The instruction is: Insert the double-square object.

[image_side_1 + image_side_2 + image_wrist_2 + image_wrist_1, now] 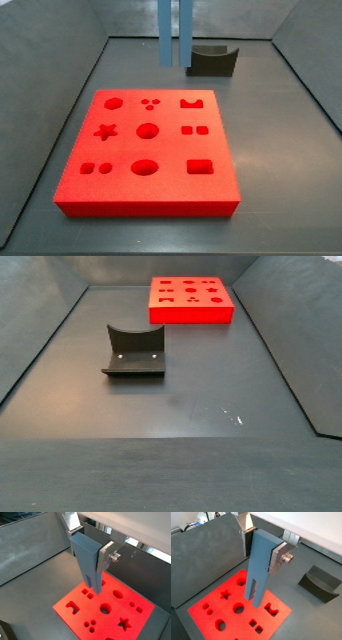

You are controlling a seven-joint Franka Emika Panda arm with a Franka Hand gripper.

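Observation:
My gripper [261, 549] is shut on the double-square object [260, 567], a slate-blue bar held upright with its two prongs pointing down. The silver fingers [278, 558] clamp its upper end, as both wrist views show [91, 546]. The bar [88, 562] hangs above the red board [238, 614] and does not touch it. In a side view only the bar [175, 30] shows, at the top of the picture beyond the board's [171, 148] far edge; the gripper is out of frame there. The board [72, 594] has several shaped holes.
A dark grey block with a curved notch [211, 62] stands on the floor beyond the board; it also shows in a wrist view [321, 584] and a side view [134, 351]. Grey walls enclose the floor. The board [187, 314] lies at the far end in that side view.

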